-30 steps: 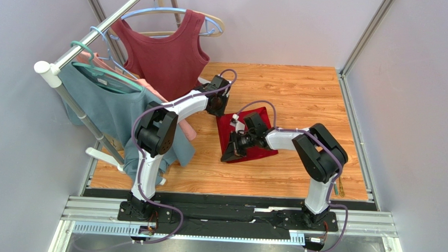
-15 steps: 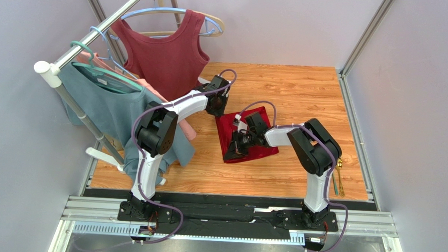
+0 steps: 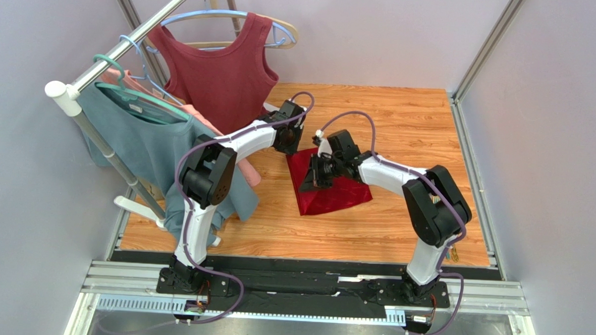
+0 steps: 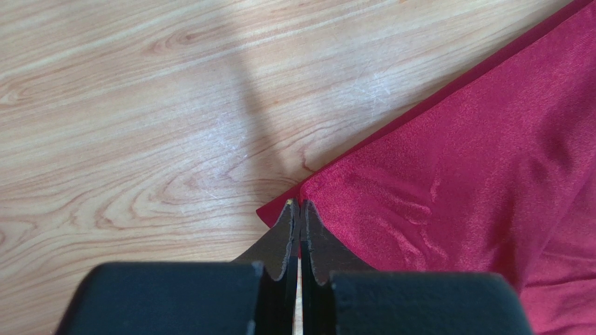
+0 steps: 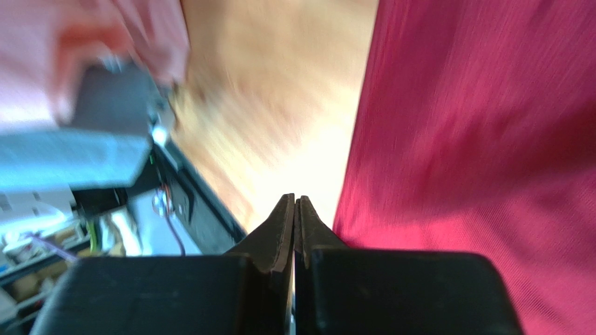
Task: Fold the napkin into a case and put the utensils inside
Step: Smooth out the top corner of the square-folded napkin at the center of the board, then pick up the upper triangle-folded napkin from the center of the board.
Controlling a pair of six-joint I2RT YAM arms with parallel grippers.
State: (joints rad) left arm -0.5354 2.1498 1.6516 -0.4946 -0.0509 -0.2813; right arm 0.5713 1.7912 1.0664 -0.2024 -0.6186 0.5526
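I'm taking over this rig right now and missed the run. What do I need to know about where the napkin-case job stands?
Left gripper: shut, tips at the far left corner of the bright crimson, shiny cloth napkin; whether it pinches cloth cannot be told.
Right gripper: shut, seemingly on the napkin's left edge; that view is blurred.
Napkin: in the middle of the wooden table, rumpled and partly folded, not a case yet.
Slim gold utensils: barely visible at the table's near right edge beside the right arm's base, none in the cloth.
Left to do: finish the fold, then put the utensils in.
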